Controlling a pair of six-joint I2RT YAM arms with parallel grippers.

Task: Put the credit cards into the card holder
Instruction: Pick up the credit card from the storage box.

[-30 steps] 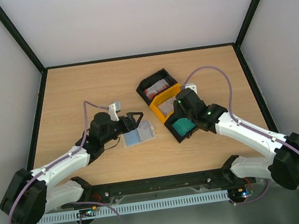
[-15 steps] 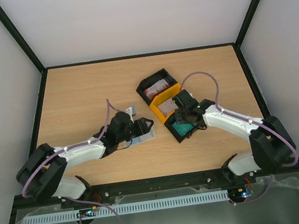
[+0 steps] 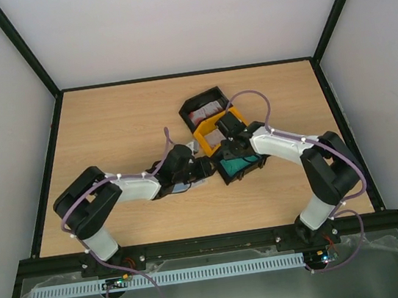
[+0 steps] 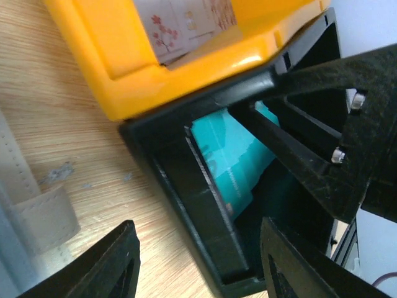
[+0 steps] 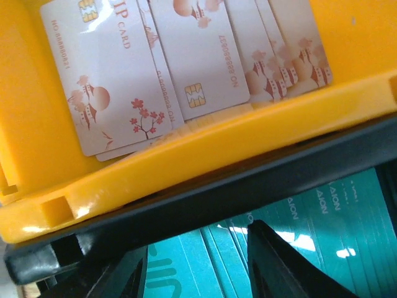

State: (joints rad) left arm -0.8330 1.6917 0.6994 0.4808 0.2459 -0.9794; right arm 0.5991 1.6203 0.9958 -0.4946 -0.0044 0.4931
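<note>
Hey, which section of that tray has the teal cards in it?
The near-side black end section holds the teal cards; the yellow middle section beside it holds whitish blossom-print cards.

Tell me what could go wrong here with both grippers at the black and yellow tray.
The left gripper and right gripper, both open, crowd the same black tray compartment; they could collide.
The teal plastic cards lie fanned and overlapping there, so a pinch might lift several.
The pale blue flat card holder lies close beside the left gripper, which might shove it.
</note>
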